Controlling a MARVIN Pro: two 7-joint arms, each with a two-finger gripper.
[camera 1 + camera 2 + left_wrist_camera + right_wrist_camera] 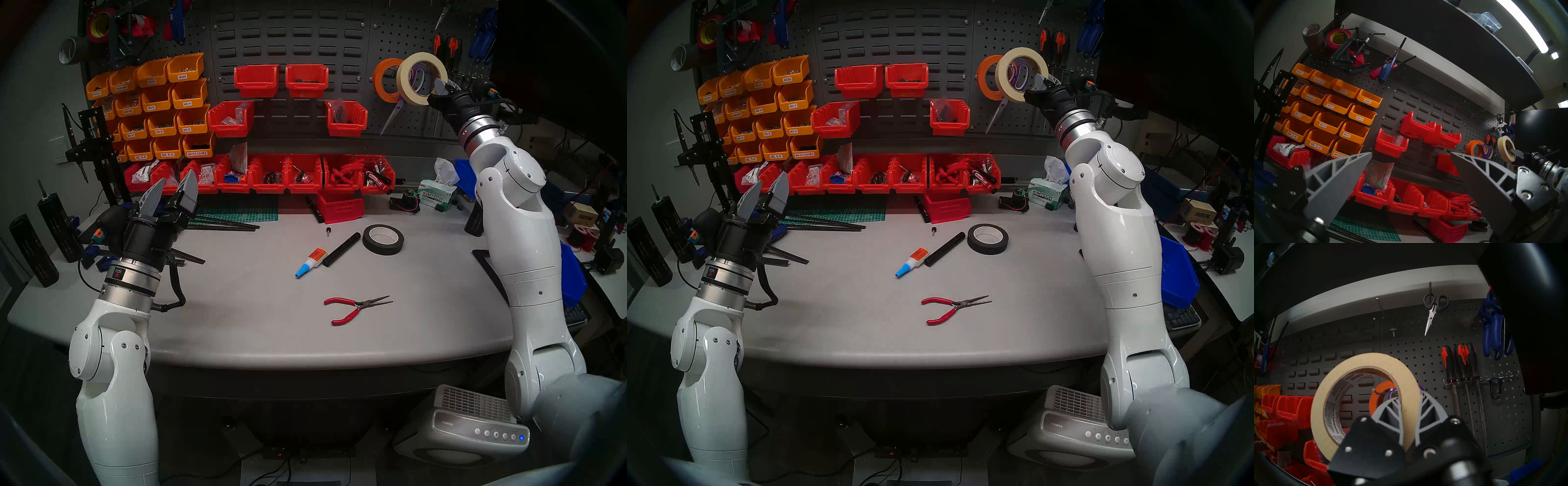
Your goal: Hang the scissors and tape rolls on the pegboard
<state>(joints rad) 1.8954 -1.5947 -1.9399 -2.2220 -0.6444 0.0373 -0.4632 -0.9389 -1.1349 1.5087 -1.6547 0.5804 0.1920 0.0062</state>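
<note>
Cream roll (pixel 1362 395) sits pinched by its wall in the right claw (pixel 1409 405), one finger inside the ring and one outside, held up in front of the pegboard (pixel 1432 361) with its hole facing the panel. Just beyond it the orange roll (pixel 1380 396) already hangs on a hook (pixel 1383 392), and the purple-handled scissors (pixel 395 110) hang beside that, blades down. But this is not the last piece to place: the black roll still lies on the desk. To do it well, I would line the ring's opening up with a free hook tip, push forward until the tip is well inside the core, lower until the roll bears on the hook, and only then let go. The grip is off-centre, so the roll may swing on release. The left claw (pixel 173 195) hangs spread apart and empty over the desk (pixel 271 322).
</note>
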